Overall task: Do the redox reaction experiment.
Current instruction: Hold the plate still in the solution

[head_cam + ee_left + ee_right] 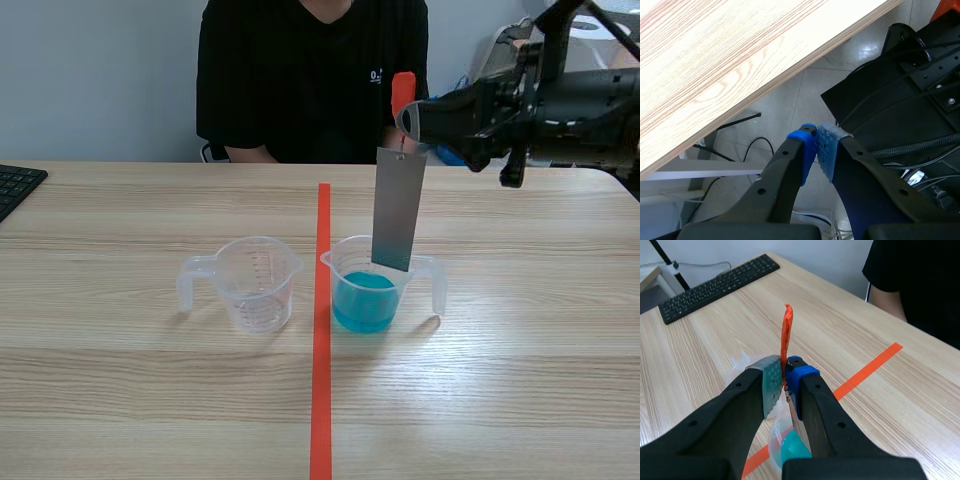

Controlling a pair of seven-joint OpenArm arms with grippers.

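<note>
Fingers of the right gripper [785, 375] are clenched on the top end of a metal strip [398, 210]. The strip's orange-red tab [787, 335] is pinched between the two pads and rises above them. The strip hangs straight down from the fingers.

Directly beneath them stands the measuring cup [432, 272] holding blue liquid [362, 300]. The strip's lower end is still above the cup, clear of the liquid.

An empty measuring cup [258, 285] stands well to the side of the fingers, across the tape line [322, 400]. Neither gripper touches it.

Fingers of the left gripper [816, 145] are closed pad to pad on nothing. They are held off the table [715, 65], past its edge and a little above its level, well apart from both cups.

Assessment of progress:
- Pick-up of the strip is complete, and it is positioned over the solution.
- Immersion is judged not yet begun.
- Holding the strip in the liquid and lifting it out appear outstanding.
- No colour change or deposit on the strip can be made out.
</note>
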